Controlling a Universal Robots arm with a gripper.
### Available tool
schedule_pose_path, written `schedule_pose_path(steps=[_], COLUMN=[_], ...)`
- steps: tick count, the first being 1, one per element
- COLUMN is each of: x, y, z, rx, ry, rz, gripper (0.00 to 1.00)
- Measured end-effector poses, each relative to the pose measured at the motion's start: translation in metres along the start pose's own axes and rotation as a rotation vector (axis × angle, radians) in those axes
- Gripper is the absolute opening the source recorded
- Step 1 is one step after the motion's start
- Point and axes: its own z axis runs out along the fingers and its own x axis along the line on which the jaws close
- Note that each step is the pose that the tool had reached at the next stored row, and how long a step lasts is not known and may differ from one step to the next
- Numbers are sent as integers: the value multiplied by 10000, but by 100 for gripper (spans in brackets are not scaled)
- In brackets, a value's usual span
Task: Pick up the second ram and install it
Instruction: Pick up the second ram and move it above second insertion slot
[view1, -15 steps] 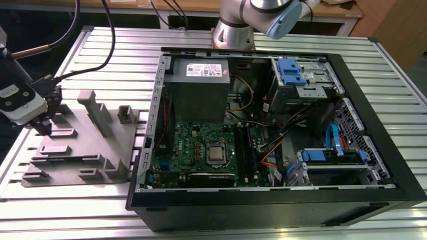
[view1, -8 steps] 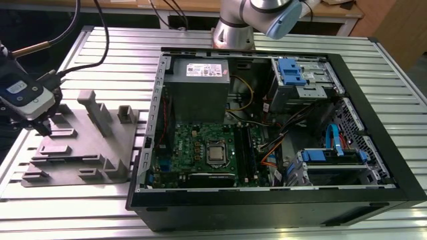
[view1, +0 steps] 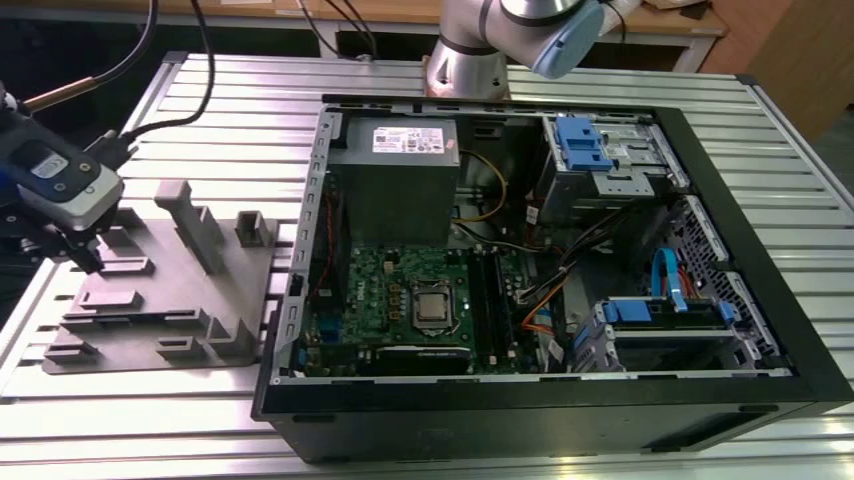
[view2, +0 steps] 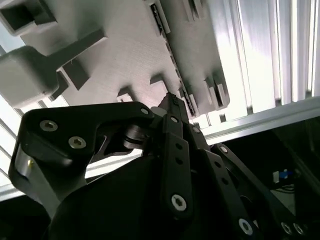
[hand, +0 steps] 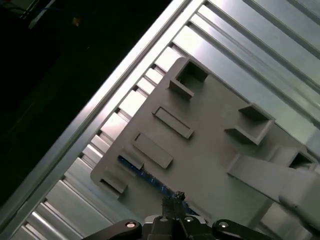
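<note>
There, second ram (hand: 145, 175) lies in fixture's (hand: 210, 145) slots.

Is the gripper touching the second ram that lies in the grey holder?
No. In the first wrist view the gripper overlaps the second ram on the grey holder, but it is above the ram, not touching it.

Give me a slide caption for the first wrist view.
Gripper at the second ram, which lies in slots of the grey holder on the slatted table.
</note>
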Motion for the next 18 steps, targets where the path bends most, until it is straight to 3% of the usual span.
schedule_pose_path(steps=[18], x=[0], y=[-2], z=[34], rx=[8], ry=[139], rz=[-3274], gripper=[7])
